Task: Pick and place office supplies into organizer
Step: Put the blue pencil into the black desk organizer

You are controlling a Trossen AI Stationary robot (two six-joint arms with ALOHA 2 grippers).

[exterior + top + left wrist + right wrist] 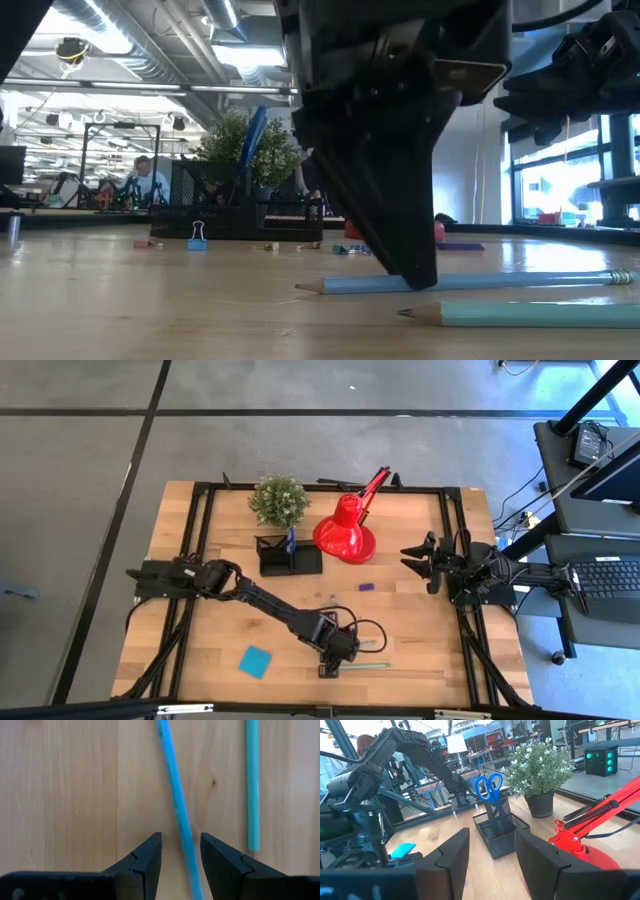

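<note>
Two pencils lay near the table's (200, 650) front edge: a blue pencil (176, 810), thin and sharpened, and a paler teal pencil (253, 785) just beside it. The left gripper (181, 851) stood low with its parted fingers on either side of the blue pencil, not closed on it. The right gripper (417, 564) waited with fingers apart at the right edge. The organizer (289, 555), black mesh, held blue-handled scissors (488, 787) upright.
</note>
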